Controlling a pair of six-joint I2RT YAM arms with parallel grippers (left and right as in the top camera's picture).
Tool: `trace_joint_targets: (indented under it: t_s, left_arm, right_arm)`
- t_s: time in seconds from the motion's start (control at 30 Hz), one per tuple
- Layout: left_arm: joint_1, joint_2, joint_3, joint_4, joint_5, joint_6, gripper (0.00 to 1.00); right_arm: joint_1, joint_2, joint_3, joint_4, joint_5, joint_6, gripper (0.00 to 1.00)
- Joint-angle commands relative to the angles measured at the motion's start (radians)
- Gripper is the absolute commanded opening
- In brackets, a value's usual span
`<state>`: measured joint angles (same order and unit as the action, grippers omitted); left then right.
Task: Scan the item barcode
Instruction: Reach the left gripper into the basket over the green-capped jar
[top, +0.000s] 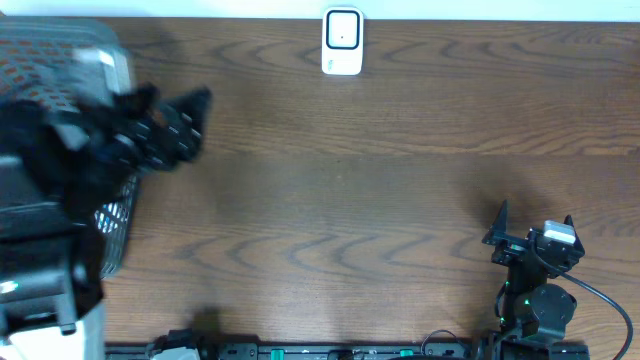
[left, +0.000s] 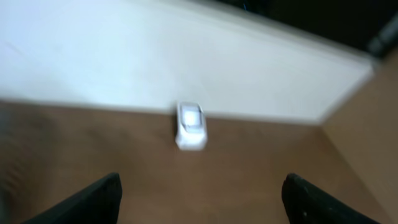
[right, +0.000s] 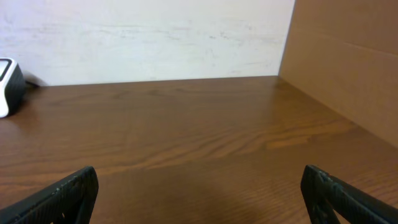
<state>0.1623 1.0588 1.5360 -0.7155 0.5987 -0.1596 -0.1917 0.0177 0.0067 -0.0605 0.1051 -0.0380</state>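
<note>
One wood-grain table (top: 400, 200), white wall (right: 155, 37) behind, scanner (top: 342, 42) near wall

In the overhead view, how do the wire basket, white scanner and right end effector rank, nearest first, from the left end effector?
1. wire basket, left edge
2. white scanner, far edge, middle
3. right end effector, near right corner

The scanner (top: 342, 40) stands at the far edge of the table (top: 400, 180), about midway along it, with the wall (right: 143, 37) behind. The basket (top: 115, 215) sits at the left edge. My left gripper (top: 190, 125) is just right of it. My right gripper (top: 535, 218) is at the near right. The scanner lies ahead of my 2 grippers.
</note>
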Motion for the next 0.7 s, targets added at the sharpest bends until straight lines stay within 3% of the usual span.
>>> trace_joint_targets:
  t_s: [0.0,0.2,0.33,0.53,0.67]
  left_arm:
    - [0.137,0.085,0.166,-0.073,-0.031,-0.05,0.81]
    - [0.472,0.267,0.304,-0.266,-0.126,-0.236,0.81]
    - [0.617,0.367,0.303,-0.415,-0.181,-0.265,0.77]
    - [0.659,0.512,0.3,-0.585,-0.502,-0.31,0.77]
    - [0.659,0.584,0.29,-0.607,-0.521,-0.31,0.78]
  right_arm:
    - [0.006,-0.003,-0.001,-0.003,0.002,-0.012,0.99]
    - [0.006,-0.003,-0.001,-0.003,0.002,-0.012,0.99]
    - [0.006,-0.003,-0.001,-0.003,0.002,-0.012,0.99]
    - [0.006,-0.003,-0.001,-0.003,0.002,-0.012,0.99]
    - [0.006,-0.003,-0.001,-0.003,0.002,-0.012,0.99]
